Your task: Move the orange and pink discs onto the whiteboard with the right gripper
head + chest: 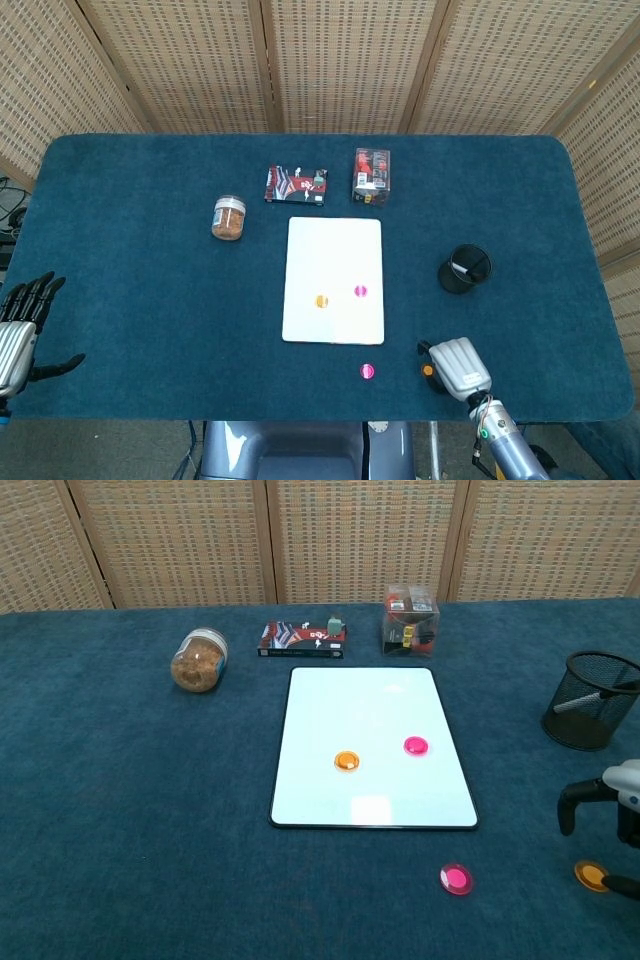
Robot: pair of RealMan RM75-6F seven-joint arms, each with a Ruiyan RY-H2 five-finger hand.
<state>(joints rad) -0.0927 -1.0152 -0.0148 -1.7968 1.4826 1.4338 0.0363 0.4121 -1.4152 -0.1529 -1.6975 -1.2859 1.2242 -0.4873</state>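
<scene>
Table (120,200): blue cloth top; everything sits on it, wicker screens behind.
Whiteboard (334,250): flat at centre, long side running away from you. One orange disc (346,761) and one pink disc (416,746) already lie on its lower half, apart from each other, orange to the left.
Your right hand (457,366): low at the near-right edge of the table, back of the hand up in head view. Chest view shows only dark fingers (578,798) curving down at the frame edge, nothing between them, so it's empty w/ fingers apart. One fingertip is just beside the loose orange disc; can't tell if it touches.
Your left hand (22,325): over the near-left table edge, fingers spread, thumb out, holding nothing.
Mesh pen cup (590,700): black, upright, right of the board, something pale inside.
Jar (199,659): lying on its side left of the board, brown contents.
Clear box (410,619): beyond the board's far-right corner.
Flat red-black pack (302,638): beyond the board's far-left corner.
Loose pink disc (456,879): on cloth, just off the board's near-right corner.
Loose orange disc (591,876): on cloth, right of the pink one, under your right hand.
</scene>
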